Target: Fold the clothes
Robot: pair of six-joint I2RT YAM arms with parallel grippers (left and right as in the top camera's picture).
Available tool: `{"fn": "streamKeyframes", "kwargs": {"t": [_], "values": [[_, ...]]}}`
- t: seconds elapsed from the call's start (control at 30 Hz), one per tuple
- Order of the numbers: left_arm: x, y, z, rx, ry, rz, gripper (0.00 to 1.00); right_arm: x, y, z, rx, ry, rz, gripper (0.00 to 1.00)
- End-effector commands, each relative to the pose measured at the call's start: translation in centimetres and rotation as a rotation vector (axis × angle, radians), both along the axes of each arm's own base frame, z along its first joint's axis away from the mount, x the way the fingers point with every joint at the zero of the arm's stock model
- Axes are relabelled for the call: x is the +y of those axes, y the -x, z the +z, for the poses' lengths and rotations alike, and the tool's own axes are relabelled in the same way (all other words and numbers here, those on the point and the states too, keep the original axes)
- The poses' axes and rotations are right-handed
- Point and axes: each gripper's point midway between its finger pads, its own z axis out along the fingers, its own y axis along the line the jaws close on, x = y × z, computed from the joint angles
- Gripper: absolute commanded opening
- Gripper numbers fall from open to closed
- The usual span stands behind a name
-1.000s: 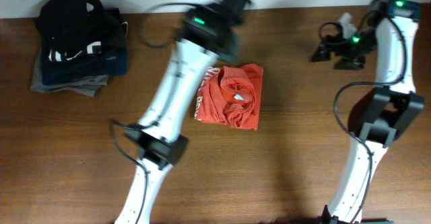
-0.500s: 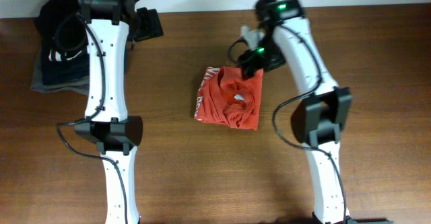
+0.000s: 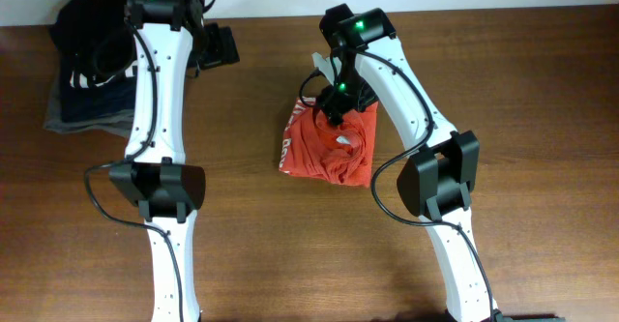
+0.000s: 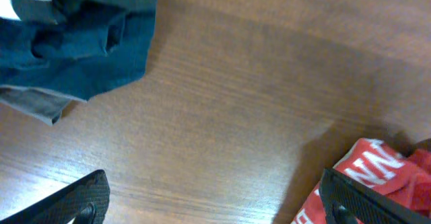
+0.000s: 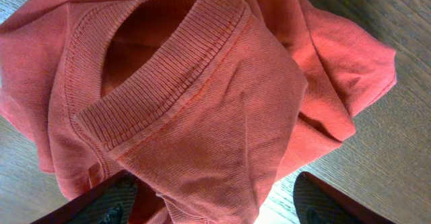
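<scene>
With the right claw (image 5: 219,204) wide astride the shirt (image 5: 202,116), apparently not yet gripping, pinch the top layer only; the left claw (image 4: 215,207) hangs wide.

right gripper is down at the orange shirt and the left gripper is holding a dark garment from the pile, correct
No: the left gripper holds nothing. The left wrist view shows its jaws wide open over bare table, the dark pile off to one side. The right gripper is indeed down at the orange shirt.

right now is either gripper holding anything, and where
Nothing held: right gripper open astride the T-shirt near its collar, left gripper open over the table.
</scene>
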Motion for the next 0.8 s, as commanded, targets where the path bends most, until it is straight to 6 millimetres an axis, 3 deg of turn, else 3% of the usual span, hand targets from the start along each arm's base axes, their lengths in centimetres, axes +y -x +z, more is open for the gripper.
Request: {"fn": "streamKeyframes", "kwargs": {"t": [0.0,0.1,0.13,0.17,0.2,0.3,0.37,0.5,0.7,0.77], "values": [[0.3,0.2,-0.5,0.018,-0.006,0.015,0.99,-0.1,0.0,1.0,-0.024,0.006,-0.005,0.77],[0.3,0.3,-0.7,0.027,-0.007,0.014,0.99,-0.1,-0.3,0.6,-0.028,0.005,-0.007,0.64],[0.3,0.3,-0.8,0.027,-0.007,0.014,0.99,-0.1,-0.4,0.6,-0.031,0.004,-0.007,0.55],[0.3,0.3,-0.8,0.027,-0.007,0.014,0.99,-0.1,-0.5,0.3,-0.033,0.004,-0.008,0.37],[0.3,0.3,-0.8,0.027,-0.007,0.014,0.99,-0.1,-0.6,0.2,-0.035,0.003,-0.009,0.26],[0.3,0.3,-0.8,0.027,-0.007,0.014,0.99,-0.4,-1.0,-0.2,-0.040,0.001,-0.017,0.10],[0.3,0.4,-0.8,0.031,-0.007,0.014,0.99,-0.9,-1.3,-0.5,-0.042,0.001,-0.031,0.04],[0.4,0.6,-0.8,0.040,-0.008,0.014,0.99,-2.4,-2.2,-1.5,-0.040,0.005,-0.065,0.04],[0.4,0.7,-0.8,0.042,-0.009,0.014,0.99,-7.2,-5.5,-1.6,-0.119,0.030,-0.219,0.04],[0.4,0.7,-0.8,0.042,-0.008,0.014,0.99,-8.3,-5.8,-1.6,-0.119,0.032,-0.240,0.04]]}}
